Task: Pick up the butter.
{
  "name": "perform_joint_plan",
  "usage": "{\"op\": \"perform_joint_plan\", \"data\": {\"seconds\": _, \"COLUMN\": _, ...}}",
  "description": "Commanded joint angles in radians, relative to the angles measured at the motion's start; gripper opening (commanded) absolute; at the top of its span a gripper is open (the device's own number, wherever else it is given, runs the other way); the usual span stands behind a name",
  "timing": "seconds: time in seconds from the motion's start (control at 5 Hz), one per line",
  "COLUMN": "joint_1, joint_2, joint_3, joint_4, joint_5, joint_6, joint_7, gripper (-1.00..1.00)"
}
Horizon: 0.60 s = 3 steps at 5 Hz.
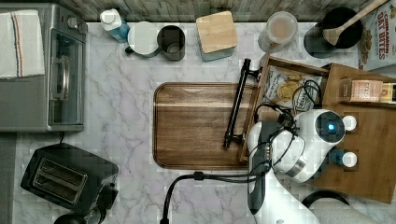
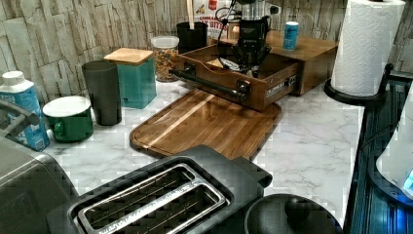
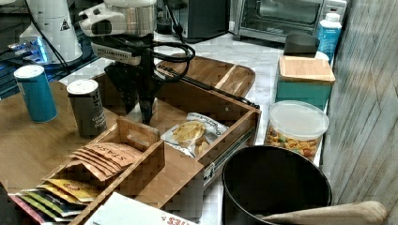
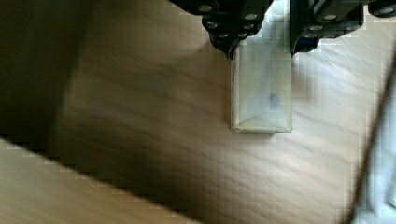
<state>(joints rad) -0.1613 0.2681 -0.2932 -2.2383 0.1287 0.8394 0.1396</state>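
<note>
Butter (image 4: 261,88) is lying flat on the wooden floor of the open drawer (image 3: 225,105), and the tool (image 4: 260,39) is right down on it, one black finger (image 4: 224,28) on each long side, pinching the stick. Further along the drawer in the right view, the chip bag (image 3: 192,133) sits well apart from it.

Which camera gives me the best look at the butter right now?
The wrist view: the butter lies on the drawer floor with the pincer straddling one end, a finger on each side. In the right view only a sliver of it shows beside the pincer. In the top and left views the arm covers it.
</note>
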Motion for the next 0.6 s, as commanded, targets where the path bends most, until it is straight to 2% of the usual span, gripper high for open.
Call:
{"op": "perform_joint_plan", "data": {"seconds": 0.2, "joint_1": 0.052, "joint_2": -0.248, "joint_3": -0.017, "joint_4": 0.176, "joint_5": -0.253, "joint_6": -0.178, "joint_7": 0.192, "gripper": -1.0}}
{"op": "perform_joint_plan", "data": {"seconds": 0.4, "joint_1": 0.06, "joint_2": -0.28, "joint_3": -0.004, "joint_4": 0.201, "joint_5": -0.265, "joint_6": -0.172, "joint_7": 0.233, "gripper": -1.0}}
{"op": "perform_joint_plan", "data": {"seconds": 0.6, "joint_1": 0.094, "joint_2": -0.303, "joint_3": 0.047, "joint_4": 0.274, "joint_5": -0.205, "joint_6": -0.281, "joint_7": 0.371, "gripper": -1.0}}
